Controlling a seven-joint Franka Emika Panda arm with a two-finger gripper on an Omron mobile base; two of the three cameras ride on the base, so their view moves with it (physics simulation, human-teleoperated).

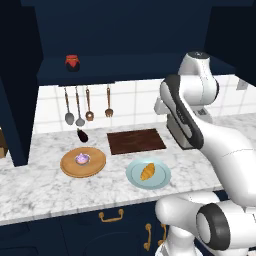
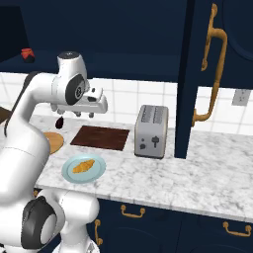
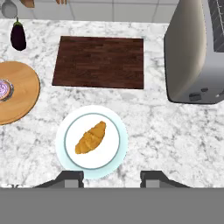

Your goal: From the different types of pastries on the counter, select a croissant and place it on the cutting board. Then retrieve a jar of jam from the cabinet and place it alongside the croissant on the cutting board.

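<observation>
Hand view: no readable writing is seen anywhere. One croissant (image 3: 90, 137) is sat on one pale blue plate (image 3: 118, 153) on the bench (image 3: 175, 131), near one bare cutting board (image 3: 99, 61). Claw (image 3: 112, 178) is open, empty.

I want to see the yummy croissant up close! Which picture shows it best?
The hand view shows the croissant best: it looks straight down on it, big and unblocked, lying on its pale blue plate. The left base view shows it smaller, from the front. The right base view shows it smaller too, at a slant.
</observation>
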